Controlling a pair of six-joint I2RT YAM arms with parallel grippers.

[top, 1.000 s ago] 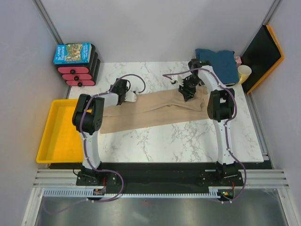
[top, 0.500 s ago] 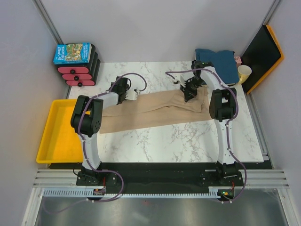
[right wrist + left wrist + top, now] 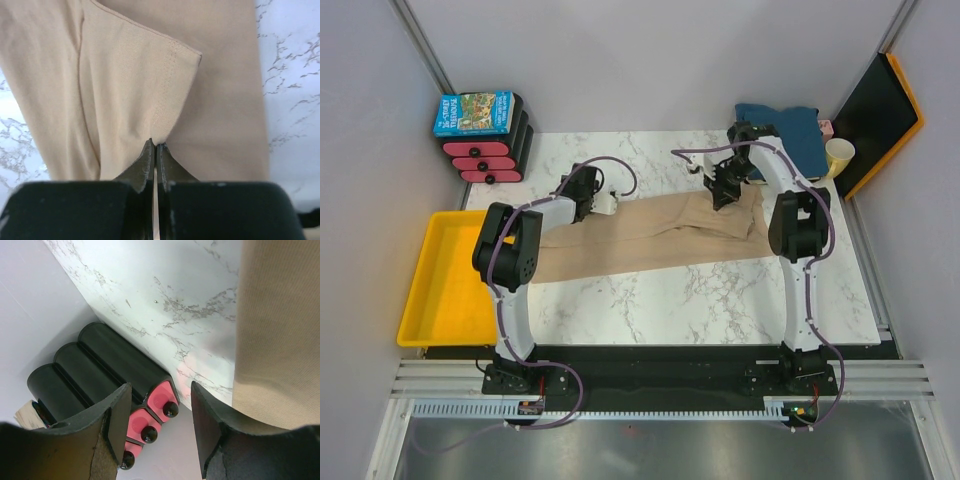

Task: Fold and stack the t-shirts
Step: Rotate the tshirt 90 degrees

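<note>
The tan t-shirt (image 3: pixel 650 235) lies on the tabletop (image 3: pixel 720 300) as a long, rumpled band, running from near the left edge up toward the far right corner, where a teal-blue t-shirt (image 3: pixel 782 132) sits as a separate heap. The right gripper (image 3: pixel 154 150) is at the band's far right end. Its fingers are pressed together with only a hairline between them, and a ridge of cloth just below the stitched hem (image 3: pixel 172 80) runs into the tips, so it appears to be pinching a fold of the tan shirt. The left gripper (image 3: pixel 160 400) hangs near the far left part of the band with its fingers spread. Only bare tabletop and the black drawers (image 3: pixel 100 370) beyond the far left corner show in the gap, while the shirt's edge lies just beside the right-hand finger. This is light, thin knit. It should be limp rather than stiff, drape and drag when lifted, and slide easily on the smooth marble, so a single pinch will likely pull it into a rope rather than a flat sheet. The doubled, stitched places such as hems, shoulder seams and corners look like the firmest holds. Taking it at two well-separated points along one edge should keep it spread for folding.
</note>
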